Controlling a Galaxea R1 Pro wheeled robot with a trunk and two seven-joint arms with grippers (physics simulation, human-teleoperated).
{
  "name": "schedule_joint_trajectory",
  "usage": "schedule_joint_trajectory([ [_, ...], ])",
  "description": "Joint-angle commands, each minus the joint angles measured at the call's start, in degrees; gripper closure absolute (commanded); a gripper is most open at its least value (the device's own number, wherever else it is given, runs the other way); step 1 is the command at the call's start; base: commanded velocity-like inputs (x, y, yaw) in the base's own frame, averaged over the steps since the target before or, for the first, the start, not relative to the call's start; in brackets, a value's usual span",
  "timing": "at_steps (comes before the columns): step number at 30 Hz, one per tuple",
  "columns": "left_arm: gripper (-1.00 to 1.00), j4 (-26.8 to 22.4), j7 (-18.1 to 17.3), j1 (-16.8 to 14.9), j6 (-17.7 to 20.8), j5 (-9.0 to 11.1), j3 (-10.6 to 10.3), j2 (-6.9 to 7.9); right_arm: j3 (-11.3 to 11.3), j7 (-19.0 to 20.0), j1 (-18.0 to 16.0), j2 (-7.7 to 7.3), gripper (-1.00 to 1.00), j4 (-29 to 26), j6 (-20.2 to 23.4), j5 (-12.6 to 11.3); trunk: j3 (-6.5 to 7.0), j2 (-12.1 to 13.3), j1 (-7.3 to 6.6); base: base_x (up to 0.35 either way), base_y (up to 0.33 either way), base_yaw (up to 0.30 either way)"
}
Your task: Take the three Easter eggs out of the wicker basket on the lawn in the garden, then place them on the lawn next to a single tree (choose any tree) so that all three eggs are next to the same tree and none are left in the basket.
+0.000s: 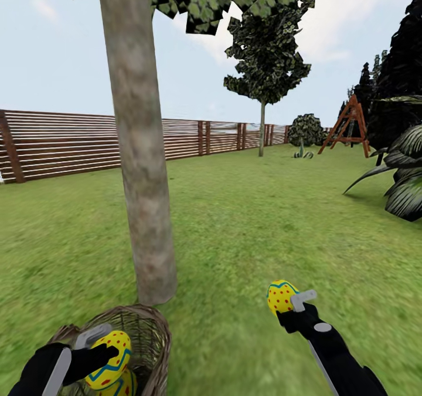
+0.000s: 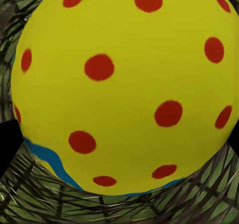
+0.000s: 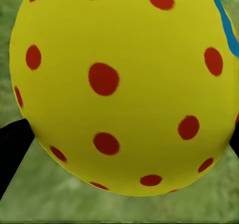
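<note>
We hold two eggs now — right end effector [image 1: 288, 305] clamped on egg [image 1: 281, 296] over lawn [image 1: 246, 226], near tree [image 1: 140, 167]; left end effector [image 1: 102, 349] clamped on second egg [image 1: 110, 352] just above wicker basket [image 1: 153, 337]. Third egg [image 1: 120, 385] sits in basket (partly hidden). Advice: lower right egg onto grass close beside trunk before opening; lift left egg clear of rim first.

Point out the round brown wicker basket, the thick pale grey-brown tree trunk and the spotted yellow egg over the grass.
Wicker basket [image 1: 153, 332], head view, woven rim.
Tree trunk [image 1: 142, 149], head view, mid-trunk.
Egg [image 1: 280, 297], head view, its middle.
</note>
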Motion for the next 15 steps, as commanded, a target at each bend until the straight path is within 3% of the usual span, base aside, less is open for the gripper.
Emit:
schedule_joint_trajectory([
  [1,1.00,-0.07,-0.12,-0.04,0.24,-0.02,0.06,-0.01,0.04,0.37,-0.02,-0.04,1.00,-0.10,0.99,0.60,0.16,-0.01,-0.04,0.000,0.000,0.153],
  [5,1.00,-0.69,-0.12,-0.04,0.31,-0.06,-0.01,-0.01,0.04,0.37,-0.02,-0.04,1.00,-0.09,1.35,0.50,1.05,0.04,-0.14,0.000,0.000,0.101],
  [7,1.00,-0.66,-0.19,-0.04,0.31,-0.05,-0.02,-0.01,-0.13,0.25,-0.02,0.16,1.00,3.79,1.84,0.53,1.40,0.07,-0.19,0.000,0.000,0.010],
  [8,1.00,-0.66,-0.20,-0.04,0.31,-0.06,-0.06,-0.01,-0.27,0.02,-0.04,0.25,1.00,6.73,4.07,0.63,1.55,0.08,-0.22,0.000,0.000,0.003],
  [9,1.00,-0.65,-0.20,-0.04,0.32,-0.06,-0.09,-0.05,-0.01,-0.63,-0.06,0.82,1.00,8.49,11.53,1.29,1.73,0.10,-0.24,0.000,0.000,0.001],
  [10,1.00,-0.65,-0.21,-0.04,0.32,-0.05,-0.16,-0.10,1.33,-0.99,-0.06,1.52,1.00,6.49,21.14,2.96,1.93,0.11,-0.27,0.000,0.000,0.000],
  [11,1.00,-0.66,-0.16,-0.04,0.32,-0.08,-0.24,-0.65,2.13,-0.93,-0.08,1.76,1.00,3.80,26.31,3.99,2.15,0.12,-0.29,0.000,0.000,0.000],
  [15,1.00,-1.44,-0.37,-0.04,0.32,-0.18,-0.03,-1.40,1.95,-0.93,-0.07,1.84,1.00,2.45,27.88,4.45,2.90,1.33,-0.97,0.000,0.000,0.000],
])
